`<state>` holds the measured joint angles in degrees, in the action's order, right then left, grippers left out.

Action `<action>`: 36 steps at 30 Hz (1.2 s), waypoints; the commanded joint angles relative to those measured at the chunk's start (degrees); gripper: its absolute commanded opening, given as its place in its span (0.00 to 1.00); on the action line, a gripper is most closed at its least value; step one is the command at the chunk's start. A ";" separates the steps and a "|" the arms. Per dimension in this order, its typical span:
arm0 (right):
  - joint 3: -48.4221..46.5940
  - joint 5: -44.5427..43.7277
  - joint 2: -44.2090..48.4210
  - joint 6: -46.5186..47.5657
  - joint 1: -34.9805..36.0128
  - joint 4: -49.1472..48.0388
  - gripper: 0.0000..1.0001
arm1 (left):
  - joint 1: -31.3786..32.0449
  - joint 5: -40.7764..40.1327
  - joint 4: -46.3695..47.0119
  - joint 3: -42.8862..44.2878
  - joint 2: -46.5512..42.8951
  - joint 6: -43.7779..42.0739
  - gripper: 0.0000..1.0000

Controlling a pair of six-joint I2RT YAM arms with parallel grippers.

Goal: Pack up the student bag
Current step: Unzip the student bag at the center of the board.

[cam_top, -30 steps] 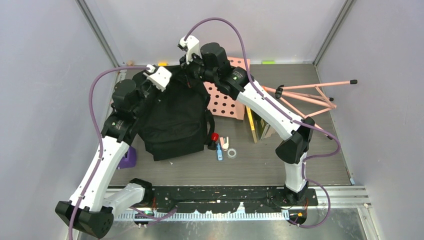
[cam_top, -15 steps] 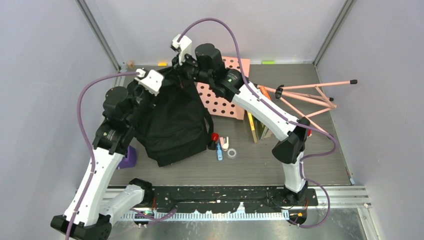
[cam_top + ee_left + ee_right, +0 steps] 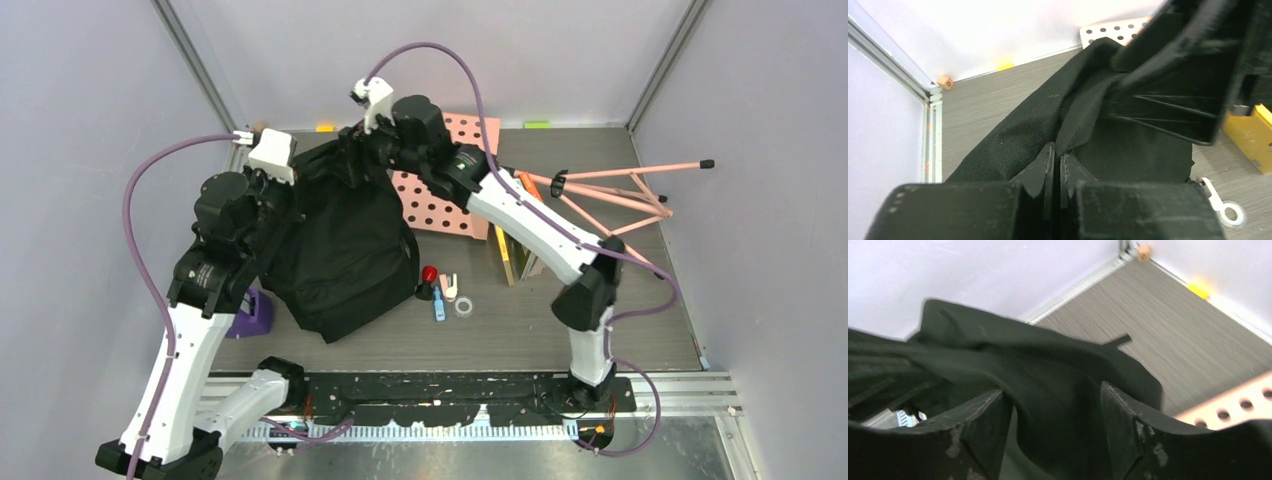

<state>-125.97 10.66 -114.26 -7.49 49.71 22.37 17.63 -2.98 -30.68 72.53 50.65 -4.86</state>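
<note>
- Student bag lies on the tabletop, left of centre. Its top end is lifted toward the back wall, between the two arms.
- L gripper is closed tight on a fold of the bag's black fabric near the top edge. No gap shows between the fingers in the left wrist view, so I've got a firm pinch on the rim.
- R gripper has its jaws well apart. Bag fabric runs through the gap but isn't squeezed, so I read it as not holding anything.
- Progress looks early to me. I'm working on the bag's opening and nothing is packed as far as I can see. No view shows inside the bag, so I can't confirm that.
- Loose stuff outside the bag, just right of it: a red-capped item, a small blue piece and a tape ring.
- Further right: upright books, a pink pegboard and a pink folding frame.
- A purple object sits by the left arm, touching or just beside the bag's near left corner.
- Left to do, IMO: get the mouth held open w/ one gripper, then carry the items in one by one w/ the other, then close up.
</note>
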 commanded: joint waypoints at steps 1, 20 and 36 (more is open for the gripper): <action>14.15 -8.49 15.67 -12.19 -2.40 -6.70 0.72 | 0.21 -4.56 -1.79 4.07 -1.39 9.44 0.00; 54.96 -43.41 34.72 -47.31 18.00 -34.42 0.74 | 0.17 6.39 -8.61 6.13 -1.44 16.52 0.00; 35.47 -44.90 14.24 -47.09 19.12 -29.50 0.88 | 0.21 11.11 -9.24 4.87 -3.29 18.58 0.00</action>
<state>-84.97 -30.98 -98.59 -55.57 68.79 -6.81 18.00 5.76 -41.54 77.41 48.62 12.08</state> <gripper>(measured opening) 0.865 0.034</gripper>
